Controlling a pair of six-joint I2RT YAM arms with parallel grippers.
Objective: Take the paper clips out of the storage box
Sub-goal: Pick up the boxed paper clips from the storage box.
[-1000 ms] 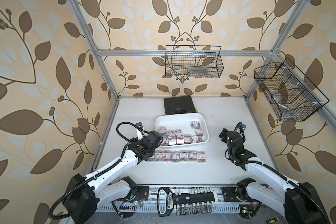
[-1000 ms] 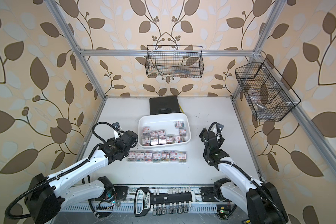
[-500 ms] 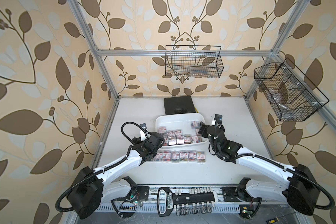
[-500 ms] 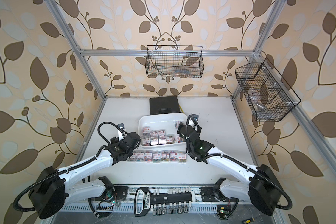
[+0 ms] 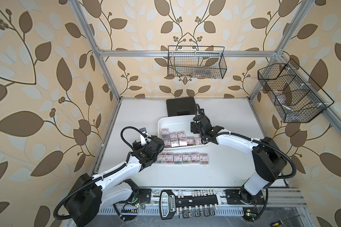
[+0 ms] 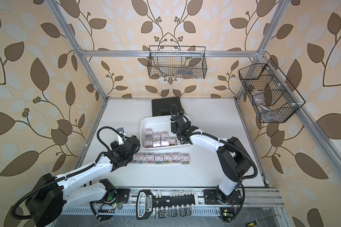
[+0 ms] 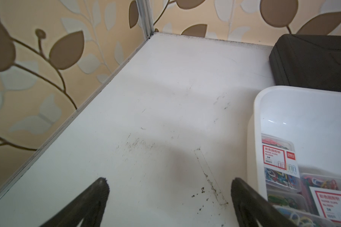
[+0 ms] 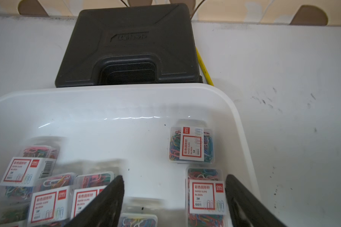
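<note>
The storage box (image 5: 177,119) is a shallow white tray at mid-table, seen in both top views. Several boxed paper clips (image 5: 177,138) lie in its near half, and a row of more paper clips (image 5: 182,158) sits on the table in front. My right gripper (image 8: 174,178) hangs open over the tray's right end. One clip box (image 8: 205,194) lies between its fingers, close to one finger (image 8: 236,196). Another clip box (image 8: 191,144) lies alone just beyond. My left gripper (image 7: 168,182) is open over bare table beside the tray's left wall (image 7: 256,137).
A black hard case (image 8: 130,49) stands right behind the tray, with a yellow pencil (image 8: 204,66) along its side. Two wire baskets (image 5: 196,62) (image 5: 291,92) hang on the back and right walls. A tool rack (image 5: 185,202) runs along the front edge.
My right arm has swung from the table's right side to above the tray's right end, and its jaws have narrowed somewhat. My left gripper has stayed by the tray's left end.
</note>
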